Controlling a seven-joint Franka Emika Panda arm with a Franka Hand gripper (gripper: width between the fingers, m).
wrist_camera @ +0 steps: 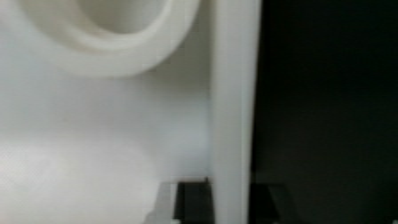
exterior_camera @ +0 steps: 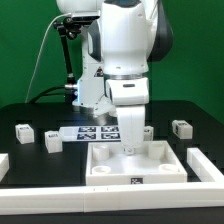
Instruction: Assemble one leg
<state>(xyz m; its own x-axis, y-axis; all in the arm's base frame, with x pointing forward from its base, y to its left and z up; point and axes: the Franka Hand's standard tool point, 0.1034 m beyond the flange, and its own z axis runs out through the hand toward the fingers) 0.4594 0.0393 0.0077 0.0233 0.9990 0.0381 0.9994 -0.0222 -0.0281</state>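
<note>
On the black bench (exterior_camera: 200,115), one loose leg (exterior_camera: 181,128) sits well apart from the pincer (exterior_camera: 133,147), off to the exterior view's right of it, and I can't tell if the pincer's gripping anything.

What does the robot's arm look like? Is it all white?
Mostly! The white robot arm has chunky, rounded, shiny shells, with dark grey bands where the parts join. It ends in a white boxy gripper. A thin white cable curves behind it. A small warning-triangle sticker shows on the arm.
</note>
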